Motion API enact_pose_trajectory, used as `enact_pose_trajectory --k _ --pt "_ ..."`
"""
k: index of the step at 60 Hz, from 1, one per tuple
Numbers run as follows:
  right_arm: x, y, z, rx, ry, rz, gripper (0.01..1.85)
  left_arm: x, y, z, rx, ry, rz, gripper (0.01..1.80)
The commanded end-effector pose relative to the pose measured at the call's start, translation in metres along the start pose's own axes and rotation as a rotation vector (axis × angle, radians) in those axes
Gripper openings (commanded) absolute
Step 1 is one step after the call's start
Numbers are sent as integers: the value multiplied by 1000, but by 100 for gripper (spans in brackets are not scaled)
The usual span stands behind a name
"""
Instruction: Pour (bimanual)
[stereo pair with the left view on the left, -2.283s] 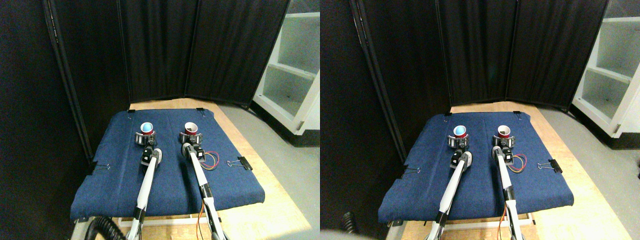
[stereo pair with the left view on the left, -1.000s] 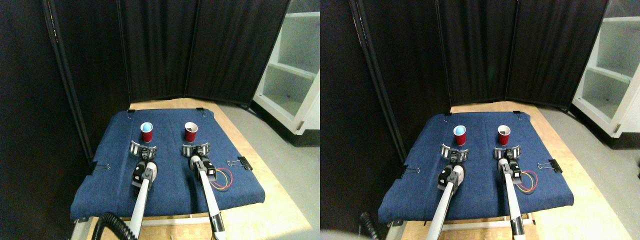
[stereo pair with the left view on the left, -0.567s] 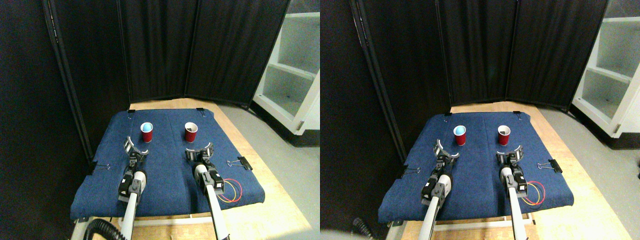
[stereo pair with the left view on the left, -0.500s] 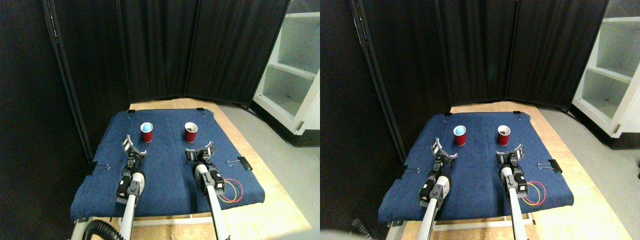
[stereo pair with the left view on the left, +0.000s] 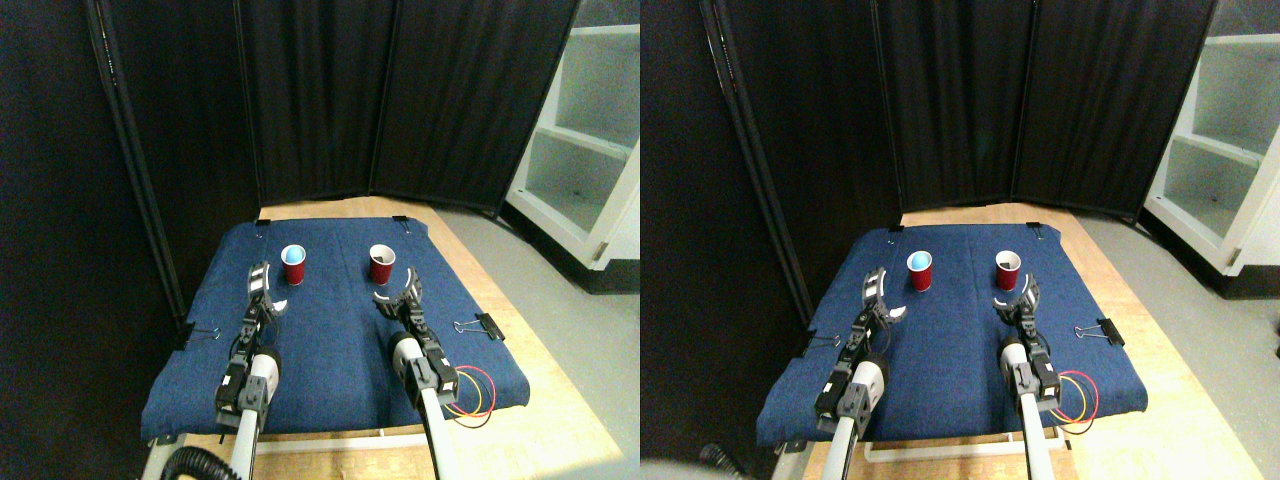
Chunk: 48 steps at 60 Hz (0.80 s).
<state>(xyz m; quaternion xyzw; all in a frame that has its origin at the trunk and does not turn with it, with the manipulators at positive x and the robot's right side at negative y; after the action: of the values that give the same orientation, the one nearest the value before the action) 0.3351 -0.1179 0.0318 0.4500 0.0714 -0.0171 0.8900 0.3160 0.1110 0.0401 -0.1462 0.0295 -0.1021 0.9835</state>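
Two pale grey tubular manipulators end in dark grippers, left gripper (stereo pair with the left view on the left: 264, 292) and right gripper (stereo pair with the left view on the left: 400, 291), with curved grey jaws; red and yellow wire loops (stereo pair with the left view on the left: 470, 391) hang beside the right one.

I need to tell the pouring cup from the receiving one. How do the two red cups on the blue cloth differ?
The left cup shows a light blue inside, while the right cup looks dark inside with a white rim. The left cup stands nearer the left gripper, the right cup nearer the right gripper. Both are red, upright, about the same size, and neither is held.
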Motion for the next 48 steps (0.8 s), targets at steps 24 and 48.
enact_pose_trajectory --k 24,48 --pt "-25 31 -6 -400 -35 221 33 -13 -23 15 527 -142 -334 79" --pt "-29 33 -8 -484 -47 279 33 -20 -32 17 702 -183 -427 81"
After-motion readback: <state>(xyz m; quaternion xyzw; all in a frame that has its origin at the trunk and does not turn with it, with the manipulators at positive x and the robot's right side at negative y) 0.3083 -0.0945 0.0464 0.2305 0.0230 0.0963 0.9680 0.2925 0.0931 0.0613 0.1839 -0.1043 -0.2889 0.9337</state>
